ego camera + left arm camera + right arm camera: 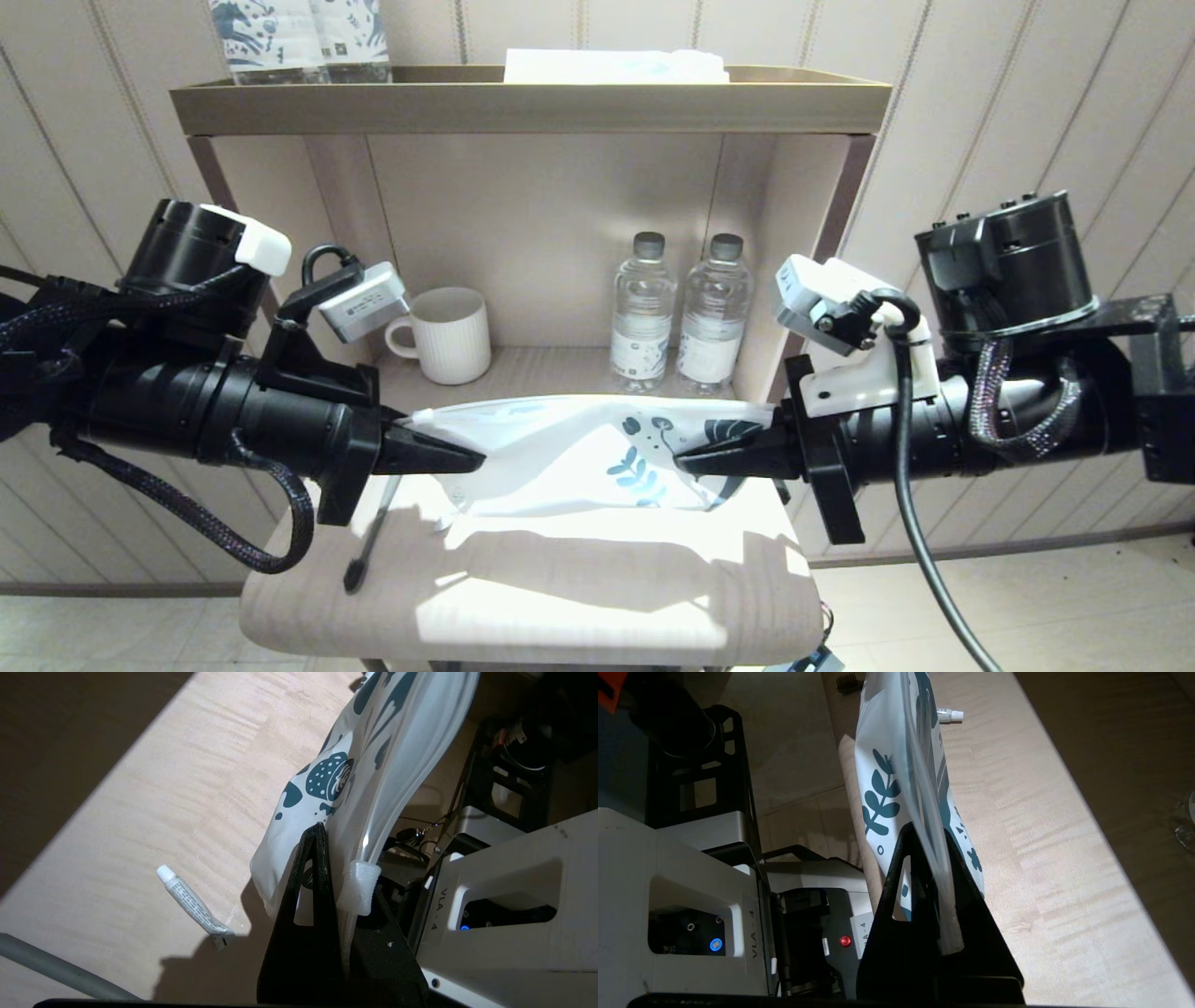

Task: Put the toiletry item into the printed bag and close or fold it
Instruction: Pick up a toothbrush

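Observation:
The printed bag (579, 448), white with teal leaf print, hangs stretched between both grippers above the table. My left gripper (476, 459) is shut on its plain end by the clear zip slider (359, 886). My right gripper (681, 459) is shut on the printed end. The left wrist view shows the left gripper (334, 849) clamping the bag (373, 756); the right wrist view shows the right gripper (928, 828) pinching the bag (896, 779). The toothbrush (369, 541) lies on the table below the left gripper, outside the bag, its dark head (847, 680) toward the front edge.
A small toothpaste tube (194, 905) lies on the pale wooden table (579, 597) beside the toothbrush handle (46, 966). In the shelf behind stand a white ribbed mug (451, 334) and two water bottles (642, 313). Blue-patterned packs (299, 37) sit on top.

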Available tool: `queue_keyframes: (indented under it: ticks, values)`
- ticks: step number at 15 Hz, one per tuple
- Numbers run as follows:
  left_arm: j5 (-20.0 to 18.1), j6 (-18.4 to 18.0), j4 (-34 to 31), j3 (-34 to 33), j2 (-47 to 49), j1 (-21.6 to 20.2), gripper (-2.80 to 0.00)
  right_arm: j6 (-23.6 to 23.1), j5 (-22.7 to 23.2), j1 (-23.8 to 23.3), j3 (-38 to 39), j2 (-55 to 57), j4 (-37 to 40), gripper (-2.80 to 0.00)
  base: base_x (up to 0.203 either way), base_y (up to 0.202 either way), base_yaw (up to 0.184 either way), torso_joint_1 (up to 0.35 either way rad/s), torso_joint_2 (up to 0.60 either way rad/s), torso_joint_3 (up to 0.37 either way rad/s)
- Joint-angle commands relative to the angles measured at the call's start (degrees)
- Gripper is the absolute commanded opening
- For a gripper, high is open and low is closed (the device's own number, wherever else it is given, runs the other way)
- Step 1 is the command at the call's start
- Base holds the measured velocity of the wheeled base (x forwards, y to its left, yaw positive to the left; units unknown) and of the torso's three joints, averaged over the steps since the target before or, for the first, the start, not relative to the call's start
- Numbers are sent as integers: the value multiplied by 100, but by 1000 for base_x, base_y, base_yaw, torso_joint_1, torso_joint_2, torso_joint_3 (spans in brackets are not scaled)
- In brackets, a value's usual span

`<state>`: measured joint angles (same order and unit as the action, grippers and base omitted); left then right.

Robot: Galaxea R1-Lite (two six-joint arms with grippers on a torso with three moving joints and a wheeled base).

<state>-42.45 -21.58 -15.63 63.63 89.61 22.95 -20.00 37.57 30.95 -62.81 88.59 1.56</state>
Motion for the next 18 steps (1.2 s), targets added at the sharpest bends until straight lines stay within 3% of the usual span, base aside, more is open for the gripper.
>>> queue_keyframes:
  ticks: [1,10,18]
  values:
    - [-27,-5,-9,17,30,79,-280,-12,22,7,14,9,2,-280,0,0,0,0,0,0]
    - [293,-13,181,395,694,987,-280,-21,7,78,23,240,-15,-280,0,0,0,0,0,0]
    - [348,83,167,361,497,1045,-280,-21,5,68,25,254,-15,-280,0,0,0,0,0,0]
